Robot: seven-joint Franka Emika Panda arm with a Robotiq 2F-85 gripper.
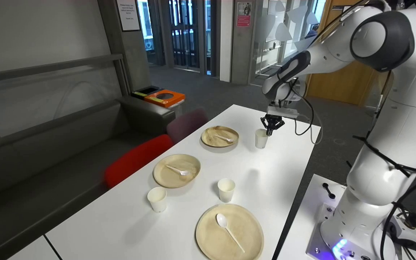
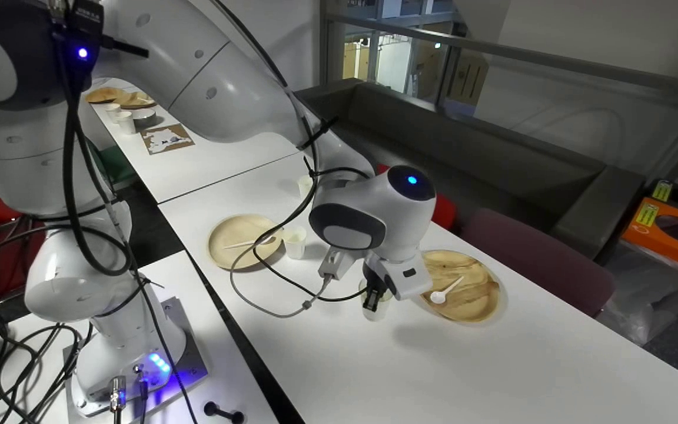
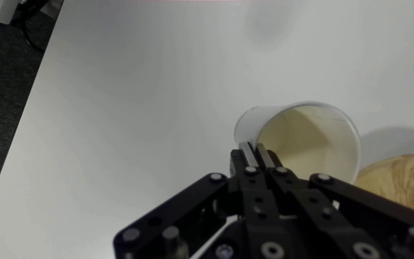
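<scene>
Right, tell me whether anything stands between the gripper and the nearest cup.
Nothing visible does: the gripper is closed directly on the rim of that white cup, and the nearest plate lies off to the side.

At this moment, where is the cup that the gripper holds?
In an exterior view, the cup is right of the picture's middle, its rim pinched by the gripper, with the farthest plate to its left.

Gripper [image 3: 253, 145] blocks some of the cup [image 3: 311, 144] in the wrist view. Framed sign [image 1: 127, 14]? Too tiny for me to read.
</scene>
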